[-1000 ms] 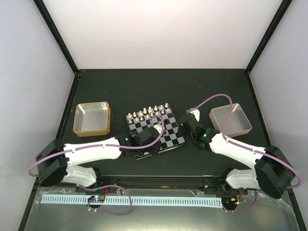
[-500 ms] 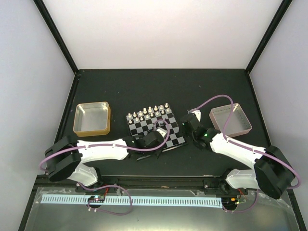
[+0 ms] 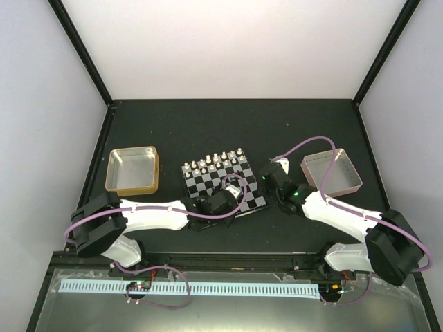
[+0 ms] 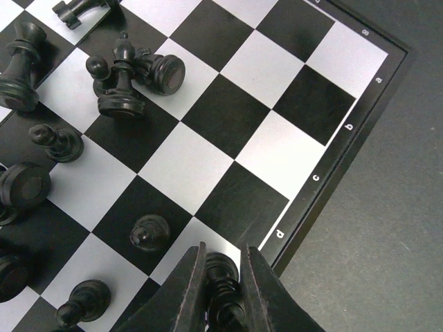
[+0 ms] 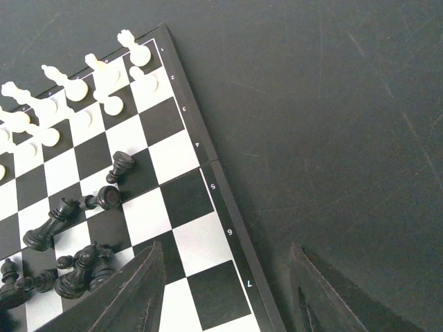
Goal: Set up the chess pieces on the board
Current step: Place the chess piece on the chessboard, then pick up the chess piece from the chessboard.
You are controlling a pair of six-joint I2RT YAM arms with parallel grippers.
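The board (image 3: 239, 181) lies mid-table, with white pieces (image 3: 214, 163) standing in its far rows. In the left wrist view my left gripper (image 4: 223, 257) is shut on a black piece (image 4: 223, 273), held at the white square by the rim mark "d" (image 4: 279, 234). Other black pieces (image 4: 119, 86) stand or lie scattered on the board's squares (image 4: 208, 166), and a black pawn (image 4: 149, 232) stands upright close by. My right gripper (image 5: 225, 277) is open and empty over the board's right rim (image 5: 228, 207). White pieces (image 5: 73, 90) and black pieces (image 5: 69, 252) show to its left.
A gold tin tray (image 3: 133, 169) sits left of the board. A pale pinkish tray (image 3: 332, 171) sits to the right. Dark table mat (image 3: 228, 124) lies beyond the board. Both arms crowd the board's near edge.
My left arm has swung rightward along the board's near edge, its gripper shifting slightly right. My right arm has hardly moved.
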